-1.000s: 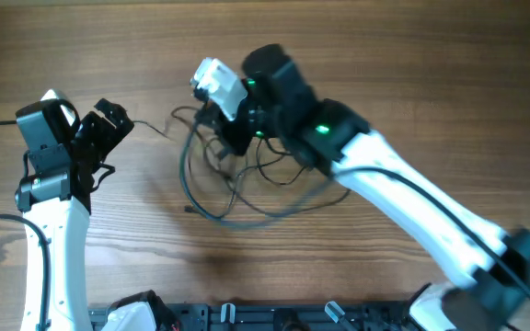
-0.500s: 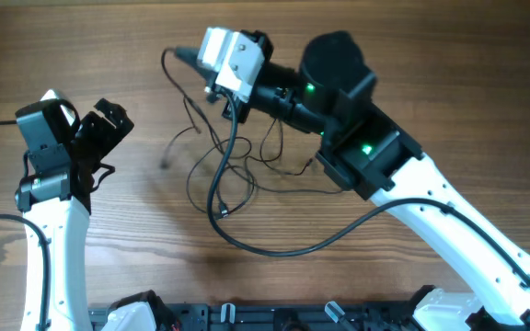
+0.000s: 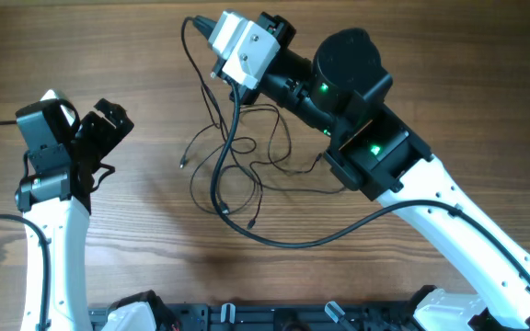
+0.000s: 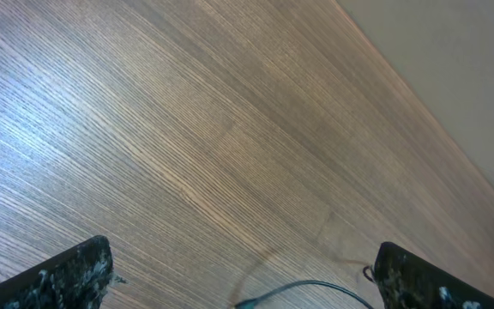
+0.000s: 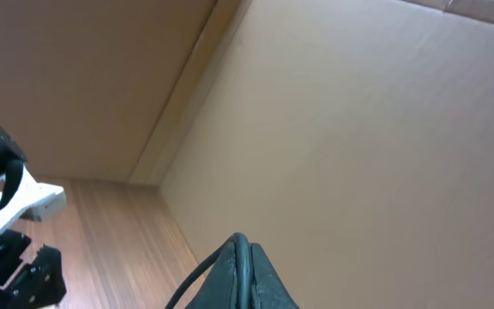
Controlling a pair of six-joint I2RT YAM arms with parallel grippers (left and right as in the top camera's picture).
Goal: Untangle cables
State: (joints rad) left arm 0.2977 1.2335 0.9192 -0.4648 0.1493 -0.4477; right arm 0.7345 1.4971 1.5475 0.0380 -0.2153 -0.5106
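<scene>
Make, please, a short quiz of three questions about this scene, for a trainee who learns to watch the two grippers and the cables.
1. True or false: the right gripper is shut on one of the cables.
2. The left gripper is: A) open and empty; B) shut on a plug; C) out of view.
3. On what surface do the other cables lie?
Key: 1 true; 2 A; 3 the wooden table.
</scene>
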